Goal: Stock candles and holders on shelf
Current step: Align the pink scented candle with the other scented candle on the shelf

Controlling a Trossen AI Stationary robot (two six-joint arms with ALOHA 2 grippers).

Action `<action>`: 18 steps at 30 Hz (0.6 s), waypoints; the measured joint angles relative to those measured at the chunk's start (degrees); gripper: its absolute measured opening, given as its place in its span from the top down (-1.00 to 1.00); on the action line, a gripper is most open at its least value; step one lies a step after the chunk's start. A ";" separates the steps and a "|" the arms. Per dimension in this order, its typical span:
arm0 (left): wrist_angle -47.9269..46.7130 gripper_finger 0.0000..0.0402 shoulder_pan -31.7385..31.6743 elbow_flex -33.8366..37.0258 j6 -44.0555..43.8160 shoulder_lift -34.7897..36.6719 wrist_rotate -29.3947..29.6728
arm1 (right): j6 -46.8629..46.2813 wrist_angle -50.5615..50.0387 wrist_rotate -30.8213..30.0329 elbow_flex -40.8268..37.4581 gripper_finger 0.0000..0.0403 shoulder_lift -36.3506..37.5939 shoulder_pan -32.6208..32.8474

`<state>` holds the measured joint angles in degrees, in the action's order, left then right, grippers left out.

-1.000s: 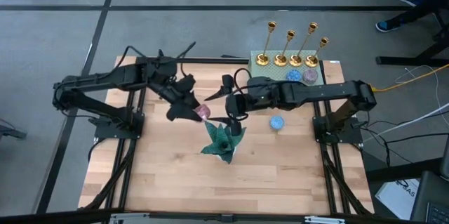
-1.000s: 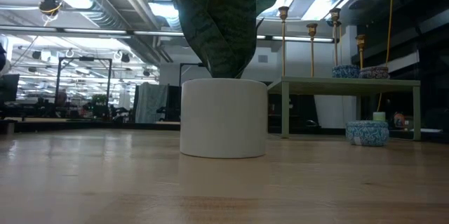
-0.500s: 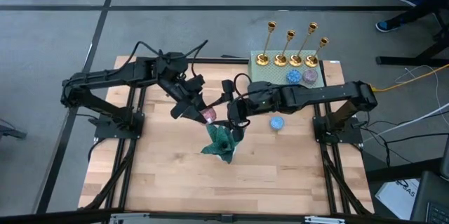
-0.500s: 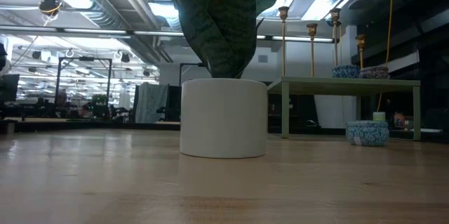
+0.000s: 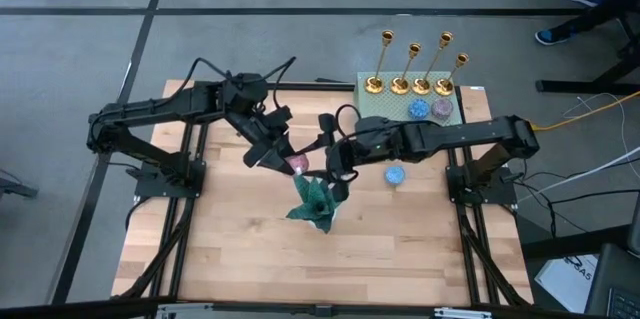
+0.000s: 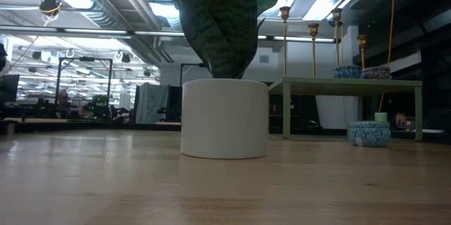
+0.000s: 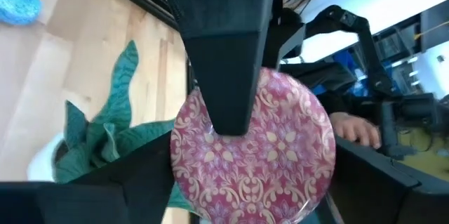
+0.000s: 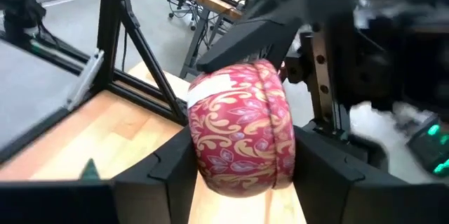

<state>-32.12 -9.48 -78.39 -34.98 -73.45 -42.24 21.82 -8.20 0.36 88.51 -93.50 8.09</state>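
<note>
A pink patterned candle [image 5: 297,164] hangs in the air just beyond the teal plant ornament [image 5: 318,202], near the table's middle. My left gripper [image 5: 283,159] reaches it from the left and my right gripper [image 5: 318,164] from the right, the left opening and the right closing on it. Several gold holders [image 5: 415,84] stand on their bases along the far edge of the pale green shelf [image 5: 380,109]. A blue candle [image 5: 418,109] and a mauve candle [image 5: 442,109] lie on the shelf top. Another blue candle [image 5: 394,174] lies on the table. My left gripper spans the pink candle across its width, its two fingers on opposite sides of the round rim [image 7: 179,154]. It comes from the table's left, slanting a little down. The candle is clear of the table. My right gripper has the candle between its two fingers, one on each flat face [image 8: 210,147]. One finger [image 7: 224,76] lies across the patterned face in the left wrist view. It comes from the table's right, nearly level.
The teal ornament's white pot [image 6: 224,118] stands on the table nearer the near side than the two grippers. The shelf [image 6: 352,82] stands on thin legs at the far right, and the loose blue candle [image 6: 368,132] lies in front of it. Bare wood lies at the near side.
My left gripper has carried the pink candle a short way toward the table's right, up to my right gripper, and has turned somewhat. The candle now sits between my right gripper's fingers. Things on the shelf and table have kept still.
</note>
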 joint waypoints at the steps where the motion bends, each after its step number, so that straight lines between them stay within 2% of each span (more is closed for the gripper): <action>1: 0.16 -0.62 0.01 0.00 0.55 0.00 0.35 | -1.07 -0.49 -0.32 0.00 0.07 0.26 0.00; 5: 3.21 -0.83 0.01 0.02 0.79 0.02 0.68 | -3.30 -3.00 -2.69 0.00 0.12 2.60 0.22; 10: 5.46 -0.94 -0.35 0.02 1.31 0.02 2.08 | -6.75 -10.62 -6.00 0.00 0.12 6.35 0.67; 14: 4.90 -0.95 -0.43 0.02 2.96 0.04 5.53 | -9.70 -19.71 -15.67 0.00 0.12 9.58 1.33; 18: 4.87 -0.95 -0.43 0.02 3.61 0.04 7.24 | -13.30 -30.03 -31.42 0.00 0.12 11.59 2.83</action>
<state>-27.24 -9.91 -78.37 -31.37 -73.41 -35.01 8.52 -38.22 -31.06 88.51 -81.91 10.93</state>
